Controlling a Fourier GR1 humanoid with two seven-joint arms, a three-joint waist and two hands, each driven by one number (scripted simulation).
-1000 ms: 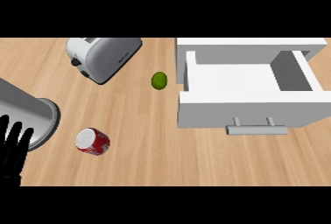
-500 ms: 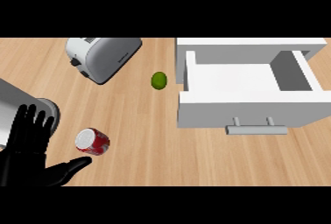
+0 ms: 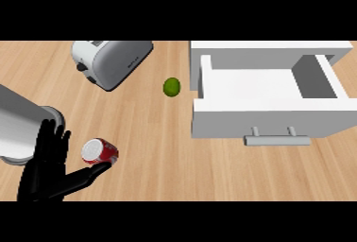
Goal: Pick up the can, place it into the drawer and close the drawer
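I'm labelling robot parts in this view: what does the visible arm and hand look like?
Only the left hand shows: all black, with long slim fingers and a thumb. Behind it its forearm is a smooth, light grey cylinder with a darker rim at the wrist. No cables or markings are visible. The right hand is out of view.

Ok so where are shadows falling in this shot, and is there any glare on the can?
Head view: no clear shadow on the wood under the drawer front or beside the toaster. The can has a pale top, no strong glare. Left hand is evenly dark.
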